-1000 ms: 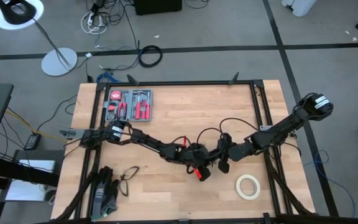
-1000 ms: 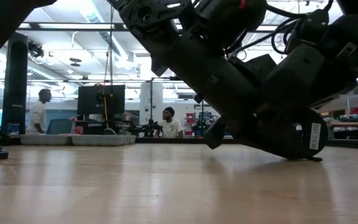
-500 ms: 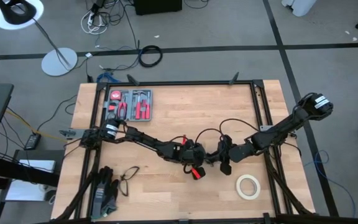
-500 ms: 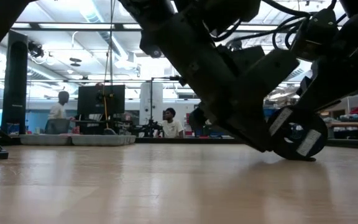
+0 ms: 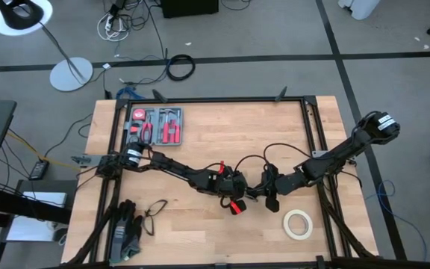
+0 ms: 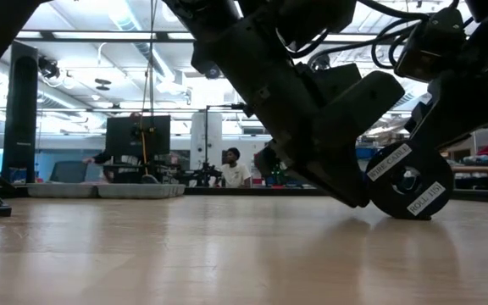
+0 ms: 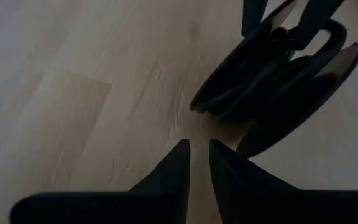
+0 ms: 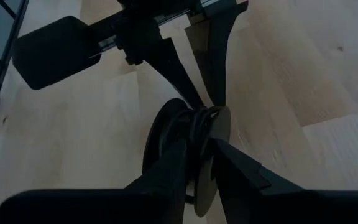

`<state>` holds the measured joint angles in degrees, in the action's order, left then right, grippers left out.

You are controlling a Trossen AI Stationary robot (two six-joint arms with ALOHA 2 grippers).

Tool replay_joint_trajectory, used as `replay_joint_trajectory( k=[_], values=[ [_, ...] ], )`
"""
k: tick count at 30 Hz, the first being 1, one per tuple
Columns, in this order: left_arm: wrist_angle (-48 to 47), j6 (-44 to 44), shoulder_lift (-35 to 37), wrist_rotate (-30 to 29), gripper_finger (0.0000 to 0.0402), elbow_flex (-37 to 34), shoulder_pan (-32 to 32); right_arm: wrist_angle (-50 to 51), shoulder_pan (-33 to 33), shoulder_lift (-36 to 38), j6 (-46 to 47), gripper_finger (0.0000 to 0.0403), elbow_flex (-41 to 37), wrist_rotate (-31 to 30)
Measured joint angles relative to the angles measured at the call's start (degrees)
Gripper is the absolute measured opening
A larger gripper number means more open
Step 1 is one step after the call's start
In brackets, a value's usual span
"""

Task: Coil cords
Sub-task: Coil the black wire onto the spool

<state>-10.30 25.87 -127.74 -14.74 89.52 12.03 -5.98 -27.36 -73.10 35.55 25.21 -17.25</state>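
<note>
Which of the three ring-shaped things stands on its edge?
The black cable spool with white labels stands on edge; the cream-white tape roll lies flat on the table, the black cable ring flat on the floor.

It was a robotics lab or workshop: a wooden tabletop (image 5: 215,134) stood on grey carpet, a tool tray (image 5: 155,125) lay at its far left corner, and behind it ran benches, monitors (image 6: 137,135) and ceiling strip lights, with a seated person (image 6: 233,169).

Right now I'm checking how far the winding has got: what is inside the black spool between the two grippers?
Between the spool's two discs lie thin black cord windings. The right gripper's fingers cover the lower part, so the amount of cord and its end are hidden.
</note>
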Motion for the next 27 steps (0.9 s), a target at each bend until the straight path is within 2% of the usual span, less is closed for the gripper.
replay_joint_trajectory(
  k=[27],
  values=[
    [-3.5, -0.8, 1.6, -0.2, 0.0065, 0.0, 0.1, 3.3, -0.2, 6.4, -2.9, 0.0086, 0.0, 0.7]
  ],
)
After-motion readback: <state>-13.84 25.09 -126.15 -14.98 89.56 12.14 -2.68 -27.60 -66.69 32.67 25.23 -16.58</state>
